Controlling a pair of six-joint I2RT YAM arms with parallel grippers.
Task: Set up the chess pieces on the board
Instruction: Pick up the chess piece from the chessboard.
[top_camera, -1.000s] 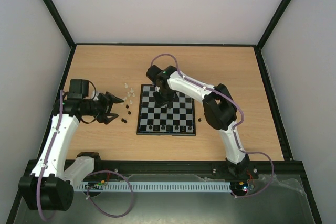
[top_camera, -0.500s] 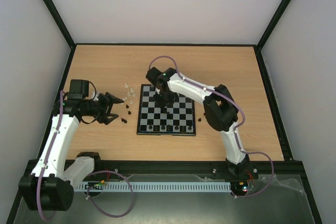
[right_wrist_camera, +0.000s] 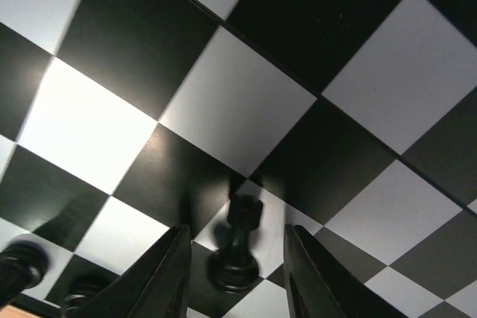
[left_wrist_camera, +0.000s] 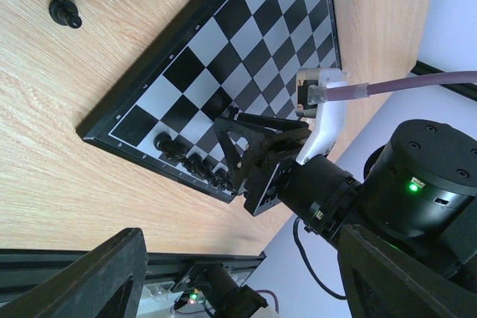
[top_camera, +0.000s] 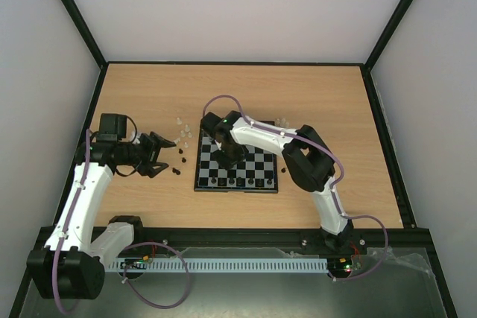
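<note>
Black-and-pale-grey square chessboard [top_camera: 257,156] lies flat mid-way across the light wooden worktop [top_camera: 149,94]. Right gripper [right_wrist_camera: 237,230] is low over the board's left half and partly open. Its fingers [right_wrist_camera: 170,273] stand either side of one upright black chess piece [right_wrist_camera: 236,252] on the board, with a slim gap each side, not pinching it. Row of small black pieces [top_camera: 246,182] stands along the board's near edge. Left gripper [top_camera: 165,153] hovers left of the board, off it, jaws wide, nothing between them. Loose black pieces [top_camera: 178,160] sit on the worktop between left gripper and board. Small translucent whitish pieces [top_camera: 182,132] cluster just beyond those. A few more translucent pieces [top_camera: 282,121] sit by the board's far right corner.
</note>
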